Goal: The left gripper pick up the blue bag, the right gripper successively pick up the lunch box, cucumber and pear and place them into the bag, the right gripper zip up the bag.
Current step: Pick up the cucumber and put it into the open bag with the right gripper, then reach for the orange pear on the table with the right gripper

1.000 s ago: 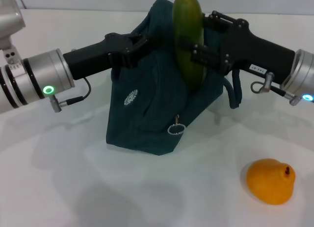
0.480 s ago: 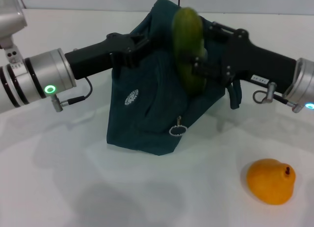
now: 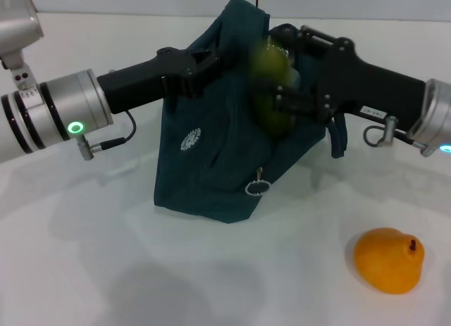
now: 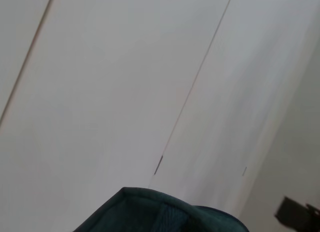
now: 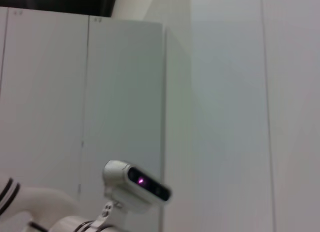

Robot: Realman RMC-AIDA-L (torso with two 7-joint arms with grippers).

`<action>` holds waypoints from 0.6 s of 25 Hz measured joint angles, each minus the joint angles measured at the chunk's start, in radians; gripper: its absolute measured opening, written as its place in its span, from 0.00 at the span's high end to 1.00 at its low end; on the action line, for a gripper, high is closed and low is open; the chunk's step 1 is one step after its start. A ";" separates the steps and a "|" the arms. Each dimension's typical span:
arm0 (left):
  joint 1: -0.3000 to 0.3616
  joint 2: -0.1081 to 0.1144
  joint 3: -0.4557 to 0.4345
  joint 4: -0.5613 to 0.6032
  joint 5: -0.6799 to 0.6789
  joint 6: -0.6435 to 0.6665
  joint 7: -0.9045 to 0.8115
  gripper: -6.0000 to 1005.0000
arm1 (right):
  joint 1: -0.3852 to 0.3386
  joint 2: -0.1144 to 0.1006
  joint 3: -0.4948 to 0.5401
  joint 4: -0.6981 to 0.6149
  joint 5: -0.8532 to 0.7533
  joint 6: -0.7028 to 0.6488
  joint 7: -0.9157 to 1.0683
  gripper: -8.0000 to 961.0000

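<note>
The blue bag [image 3: 211,157] hangs half lifted, its bottom on the white table. My left gripper [image 3: 201,64] is shut on the bag's upper left edge and holds the mouth up. The cucumber [image 3: 270,86] is a blurred green shape sinking upright into the bag's mouth. My right gripper [image 3: 282,90] is around it at the bag's upper right, fingers loose on it. The pear [image 3: 387,260] lies on the table at the front right. The zipper's ring pull [image 3: 254,188] hangs on the bag's front. The lunch box is out of view. The bag's rim [image 4: 165,212] shows in the left wrist view.
The white table [image 3: 106,270] spreads around the bag. A loose bag handle [image 3: 337,139] hangs under my right arm. The right wrist view shows only wall panels and my left arm's wrist camera [image 5: 137,184].
The cucumber has dropped from standing high above the bag to sliding down into its mouth. My right gripper has opened slightly more. The left gripper still holds the bag.
</note>
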 joint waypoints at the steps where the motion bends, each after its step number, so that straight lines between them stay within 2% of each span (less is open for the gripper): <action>1: 0.000 0.000 0.001 0.000 0.000 0.000 0.000 0.95 | -0.011 0.000 0.001 -0.012 0.011 0.002 0.000 0.16; 7: -0.001 0.001 0.002 0.000 0.002 0.000 -0.002 0.95 | -0.035 0.000 -0.001 -0.031 0.062 0.016 0.000 0.15; 10: 0.005 0.004 0.001 0.000 0.001 0.001 -0.006 0.95 | -0.062 -0.005 -0.007 -0.085 0.055 0.009 0.033 0.13; 12: 0.012 0.005 -0.001 0.000 -0.002 0.002 -0.008 0.95 | -0.112 -0.019 -0.020 -0.168 0.036 0.008 0.096 0.12; 15: 0.014 0.005 -0.002 0.000 -0.001 0.002 -0.008 0.95 | -0.225 -0.067 -0.032 -0.329 -0.069 -0.019 0.211 0.12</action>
